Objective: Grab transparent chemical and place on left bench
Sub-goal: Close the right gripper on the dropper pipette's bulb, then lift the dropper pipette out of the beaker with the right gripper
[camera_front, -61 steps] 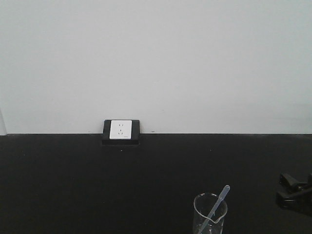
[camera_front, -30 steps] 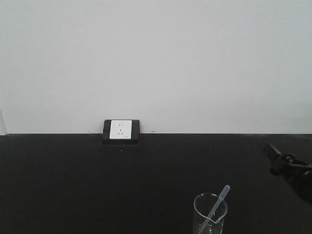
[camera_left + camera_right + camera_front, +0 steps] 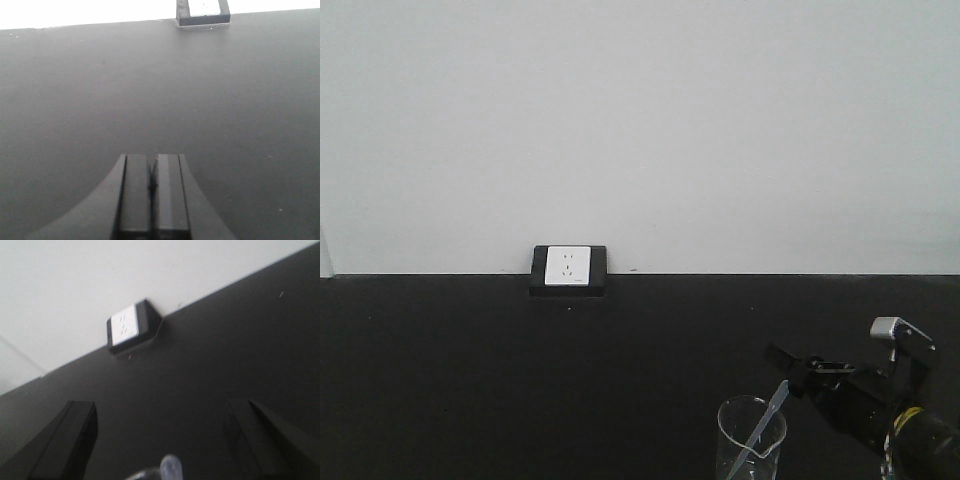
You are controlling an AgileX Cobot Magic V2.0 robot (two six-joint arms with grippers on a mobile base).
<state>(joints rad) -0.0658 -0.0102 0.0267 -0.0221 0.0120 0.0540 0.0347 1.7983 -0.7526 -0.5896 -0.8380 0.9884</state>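
The transparent chemical, a clear pipette (image 3: pixel 768 412), leans in a clear glass beaker (image 3: pixel 750 445) on a black counter (image 3: pixel 520 380) at the bottom right of the front view. My right gripper (image 3: pixel 788 368) reaches in from the right, open, with its jaws level with the pipette's bulb. In the right wrist view the bulb (image 3: pixel 171 468) shows low between the two spread fingers of the right gripper (image 3: pixel 160 437), touching neither. My left gripper (image 3: pixel 151 172) is shut and empty over bare counter. The left bench with its white bins is out of view.
A white wall socket in a black housing (image 3: pixel 568 268) sits at the counter's back edge against the white wall; it also shows in the left wrist view (image 3: pixel 202 10) and the right wrist view (image 3: pixel 131 326). A pale translucent edge (image 3: pixel 324 255) shows at the far left.
My right gripper has moved from the right edge of the front view leftward and down to the pipette's bulb. The beaker and pipette have not moved.
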